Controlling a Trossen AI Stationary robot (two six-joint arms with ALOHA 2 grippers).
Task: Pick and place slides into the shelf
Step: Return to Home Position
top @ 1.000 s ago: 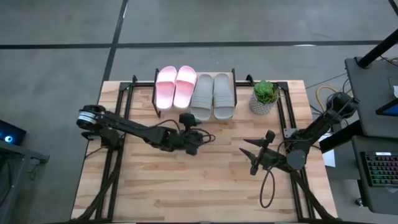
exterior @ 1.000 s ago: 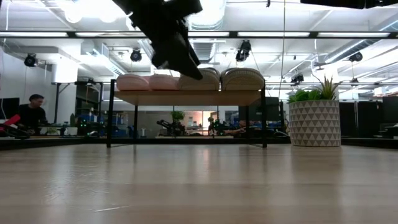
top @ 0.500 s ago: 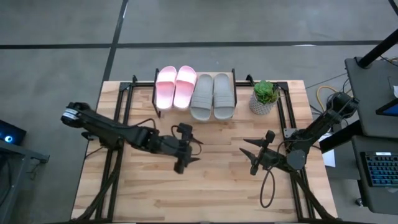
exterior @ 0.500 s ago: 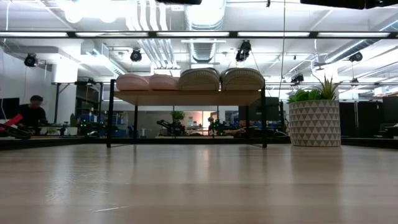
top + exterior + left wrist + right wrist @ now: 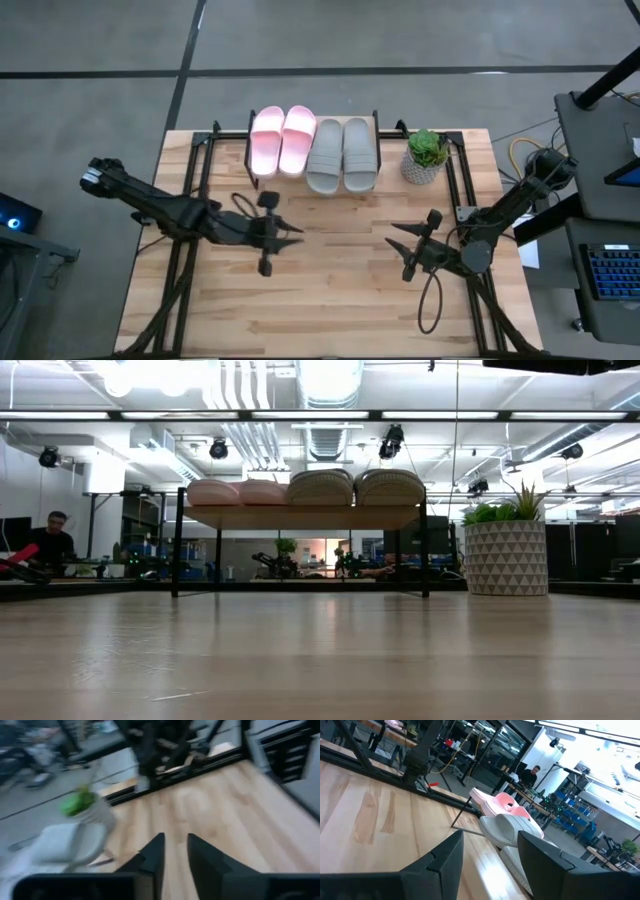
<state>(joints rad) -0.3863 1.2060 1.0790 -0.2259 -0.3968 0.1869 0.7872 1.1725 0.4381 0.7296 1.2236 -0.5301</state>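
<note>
Standing just beside the shelf [image 5: 300, 517]: potted plant [image 5: 505, 556]

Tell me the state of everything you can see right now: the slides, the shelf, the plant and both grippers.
pink slides: side by side on the shelf top, at its left end.
grey slides: side by side on the shelf top, next to the pink pair.
shelf: upright, carrying all four slides.
potted plant: upright on the table, right of the shelf.
left gripper: narrowly open, empty.
right gripper: open, empty.

matte dark jointed arms [image 5: 180, 211] — tapered black wedge fingers [image 5: 440, 865]
</note>
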